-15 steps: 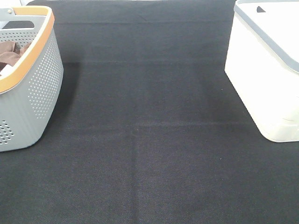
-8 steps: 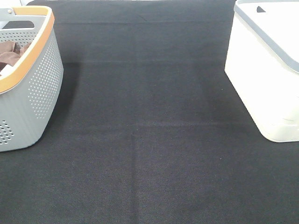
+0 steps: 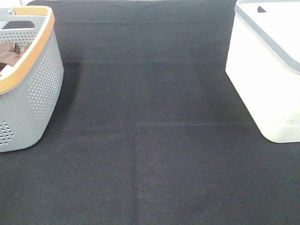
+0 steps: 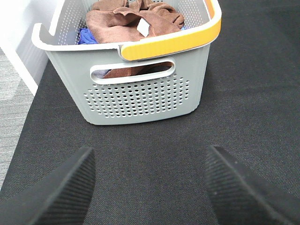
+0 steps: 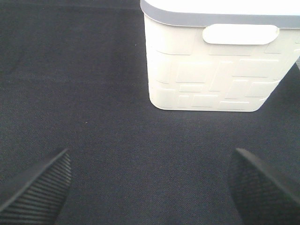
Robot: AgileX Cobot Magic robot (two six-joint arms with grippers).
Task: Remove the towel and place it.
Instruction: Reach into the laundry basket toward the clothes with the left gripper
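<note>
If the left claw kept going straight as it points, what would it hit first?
Probably the perforated wall of the grey basket, below its handle slot; only black cloth lies before the open left gripper; depth unclear.

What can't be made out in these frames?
White bin interior: exterior high, overexposed and cut by the frame edge; right wrist shows only its wall.
Below the towel in the grey basket: left wrist, towel covers all but some blue cloth.
Arms: exterior high shows neither; wrist views show fingertips only.
</note>
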